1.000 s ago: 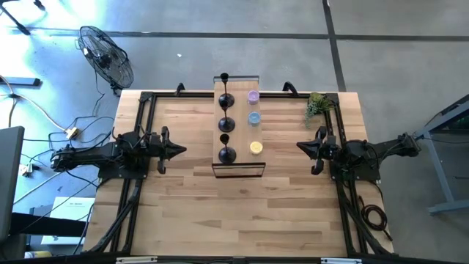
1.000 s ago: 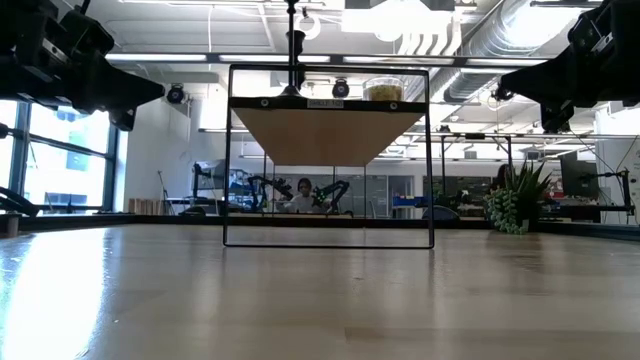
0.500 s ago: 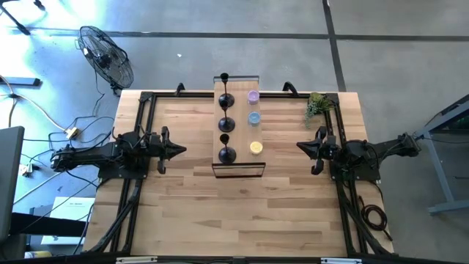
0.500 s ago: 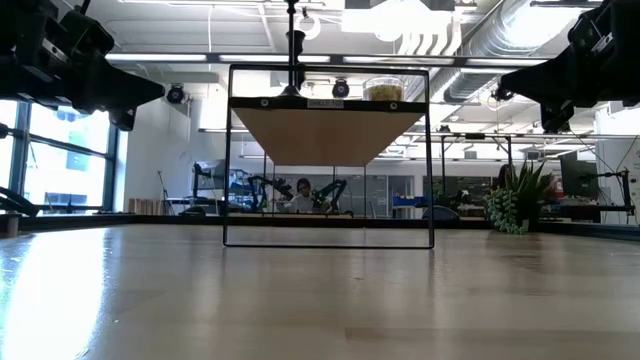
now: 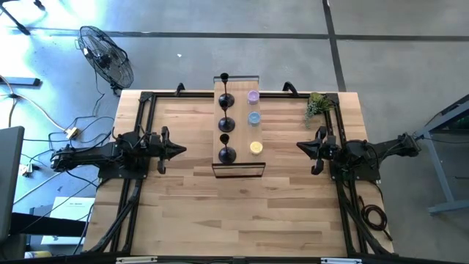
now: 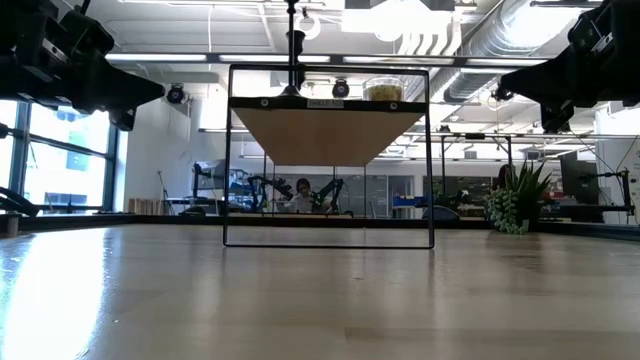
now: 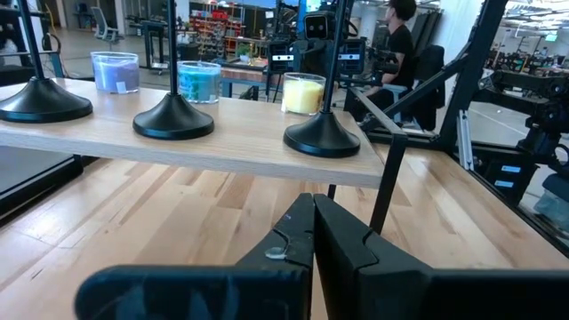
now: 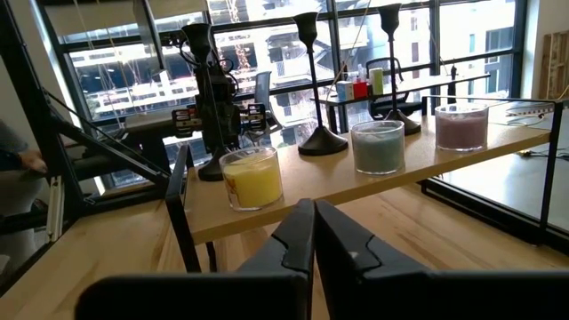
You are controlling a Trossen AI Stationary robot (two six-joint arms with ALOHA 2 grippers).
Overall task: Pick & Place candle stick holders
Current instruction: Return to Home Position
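Your three matte-black candle stick holders [image 5: 226, 123], each a round base under a thin stem, stand in a row on the light wooden top of the black wire-frame shelf [image 5: 240, 132], which sits between your two grippers. They line the side nearer the left gripper [image 5: 181, 150]. The yellow glass jar candle [image 5: 256, 147], the blue one [image 5: 254, 117] and the purple one [image 5: 253, 96] line the side nearer the right gripper [image 5: 299, 146]. Each gripper hangs off its own side of the shelf, apart from it, tip pointing at it, fingers pressed together on nothing. Every holder you can see is on the shelf, so I judge the placing done and the step in hand to be the return to rest. The next move calls for little: keep both arms away from the shelf frame and let them settle at home. As for writing, a small pale label [image 6: 322, 102] on the shelf's front edge is too small to read, and the jars show no legible brand.
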